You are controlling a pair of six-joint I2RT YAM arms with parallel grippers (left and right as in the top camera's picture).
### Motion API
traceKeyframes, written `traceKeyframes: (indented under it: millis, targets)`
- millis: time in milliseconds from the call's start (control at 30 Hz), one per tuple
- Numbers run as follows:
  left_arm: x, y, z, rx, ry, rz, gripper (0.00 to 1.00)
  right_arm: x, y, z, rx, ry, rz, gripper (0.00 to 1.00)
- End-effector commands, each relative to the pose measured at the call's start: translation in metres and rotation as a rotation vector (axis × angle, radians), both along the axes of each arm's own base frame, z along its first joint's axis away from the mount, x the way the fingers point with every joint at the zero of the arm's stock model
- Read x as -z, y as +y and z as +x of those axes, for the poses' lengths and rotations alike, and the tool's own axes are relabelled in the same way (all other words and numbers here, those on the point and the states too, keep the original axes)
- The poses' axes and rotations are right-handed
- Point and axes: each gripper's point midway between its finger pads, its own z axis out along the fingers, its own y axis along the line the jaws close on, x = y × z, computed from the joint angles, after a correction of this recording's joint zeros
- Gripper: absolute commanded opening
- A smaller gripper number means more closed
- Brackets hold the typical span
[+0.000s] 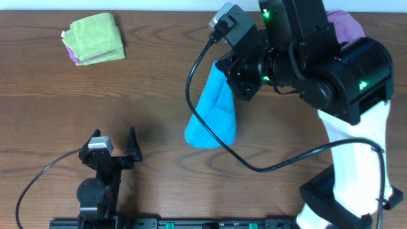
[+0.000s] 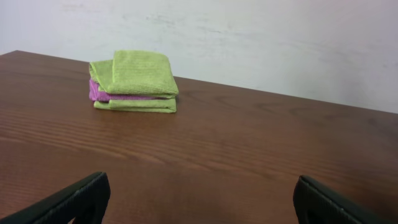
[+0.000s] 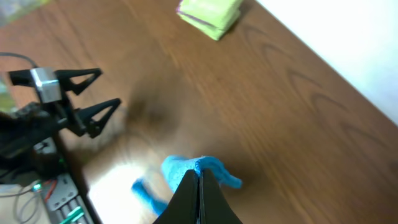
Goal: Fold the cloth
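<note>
At far left, a lime-green folded cloth (image 1: 95, 38) is lying on the table (image 1: 152, 89), well apart from the work. Nearer the front edge, the left gripper (image 1: 114, 138) is being held empty, its jaws wide apart. Right of centre, the cloth (image 1: 213, 114) is being dangled from the right gripper (image 3: 199, 177), whose jaws are being pressed together on its upper edge. With only one edge being gripped, the fabric could bunch or slip free on lowering, spoiling the fold.
</note>
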Motion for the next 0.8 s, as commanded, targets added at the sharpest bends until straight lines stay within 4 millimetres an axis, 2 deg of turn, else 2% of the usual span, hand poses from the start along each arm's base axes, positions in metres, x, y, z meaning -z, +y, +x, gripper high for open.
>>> traceKeyframes:
  millis: [0,133,233,400,500,567,633,733,767]
  targets:
    - [0.020,0.002,0.000,-0.009,0.050,0.018,0.96,0.020,0.019,0.002,-0.067,0.079,0.004,0.01]
    - [0.020,0.002,0.000,-0.009,0.050,0.018,0.96,0.043,0.046,0.007,-0.154,0.172,0.036,0.01]
    - [0.020,0.002,0.000,-0.009,0.050,0.018,0.95,0.051,0.064,0.008,-0.218,0.208,0.071,0.01]
    - [0.020,0.002,0.000,-0.009,0.050,0.018,0.95,0.033,0.089,-0.009,-0.380,0.179,0.182,0.01]
    - [0.020,0.002,0.000,-0.009,0.050,0.018,0.95,0.016,0.101,-0.037,-0.544,0.204,0.289,0.01]
    - [0.020,0.002,0.000,-0.009,0.050,0.018,0.95,0.012,0.102,-0.047,-0.610,0.207,0.317,0.01]
    - [0.020,0.002,0.000,-0.009,0.050,0.018,0.96,0.019,0.099,-0.045,-0.613,0.190,0.279,0.01]
    - [0.020,0.002,0.000,-0.009,0.050,0.018,0.96,0.042,0.093,-0.028,-0.536,0.172,0.171,0.01]
    - [0.020,0.002,0.000,-0.009,0.050,0.018,0.96,0.055,0.089,-0.015,-0.476,0.166,0.108,0.01]
